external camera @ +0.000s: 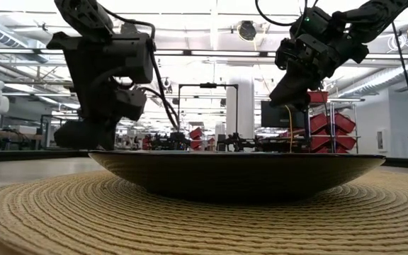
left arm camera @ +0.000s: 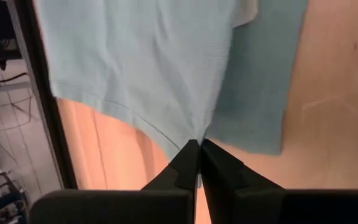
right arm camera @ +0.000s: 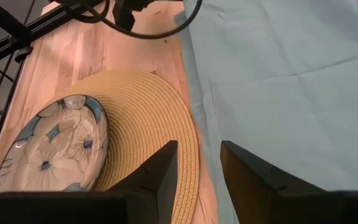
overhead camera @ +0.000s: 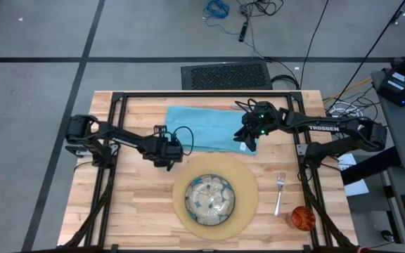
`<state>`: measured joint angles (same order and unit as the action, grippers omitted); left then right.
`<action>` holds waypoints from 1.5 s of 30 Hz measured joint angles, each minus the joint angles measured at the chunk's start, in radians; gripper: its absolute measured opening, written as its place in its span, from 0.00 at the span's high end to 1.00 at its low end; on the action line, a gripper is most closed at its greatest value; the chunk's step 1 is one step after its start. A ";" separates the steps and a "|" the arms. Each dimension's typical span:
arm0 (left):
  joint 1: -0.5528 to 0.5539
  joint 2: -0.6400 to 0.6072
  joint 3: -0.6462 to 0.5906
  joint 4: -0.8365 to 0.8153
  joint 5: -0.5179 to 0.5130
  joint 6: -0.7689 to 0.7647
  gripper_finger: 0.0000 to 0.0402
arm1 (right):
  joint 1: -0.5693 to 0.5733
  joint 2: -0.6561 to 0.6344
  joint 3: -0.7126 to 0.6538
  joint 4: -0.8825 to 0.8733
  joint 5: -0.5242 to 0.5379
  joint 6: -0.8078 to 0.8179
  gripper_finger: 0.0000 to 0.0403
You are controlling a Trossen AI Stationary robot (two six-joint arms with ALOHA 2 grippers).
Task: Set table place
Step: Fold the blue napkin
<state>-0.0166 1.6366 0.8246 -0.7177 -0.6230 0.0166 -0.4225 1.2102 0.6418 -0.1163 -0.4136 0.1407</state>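
1. Nearest the front desk edge, the round tan woven placemat (overhead camera: 215, 198) carries the blue-patterned glazed plate (overhead camera: 211, 197); a silver fork (overhead camera: 279, 192) and small orange cup (overhead camera: 302, 218) lie beside it.
2. Behind, the left gripper (left arm camera: 199, 157) pinches the teal cloth napkin's (overhead camera: 208, 127) corner, jaws closed on it.
3. Farther right, the right gripper (right arm camera: 197, 171) hovers half-open and empty over the napkin, which looks due for placing beside the mat.

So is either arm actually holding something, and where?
The left gripper pinches the napkin by a corner. The right gripper is open above the napkin, holding nothing.
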 joint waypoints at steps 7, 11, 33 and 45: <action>0.000 -0.035 0.000 0.004 0.051 -0.038 1.00 | -0.001 0.000 0.000 0.000 0.007 0.000 0.72; 0.000 -0.035 0.000 0.002 0.085 -0.061 1.00 | -0.001 0.000 0.000 0.000 0.023 0.005 0.72; 0.000 -0.033 -0.047 0.013 0.168 -0.143 0.92 | 0.047 0.098 0.000 -0.018 0.019 0.081 0.72; -0.005 -0.034 -0.045 0.028 0.166 -0.162 0.58 | 0.053 0.106 -0.001 0.036 0.024 0.112 0.72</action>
<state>-0.0219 1.6028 0.7795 -0.6894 -0.4571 -0.1458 -0.3694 1.3163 0.6411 -0.0803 -0.3895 0.2526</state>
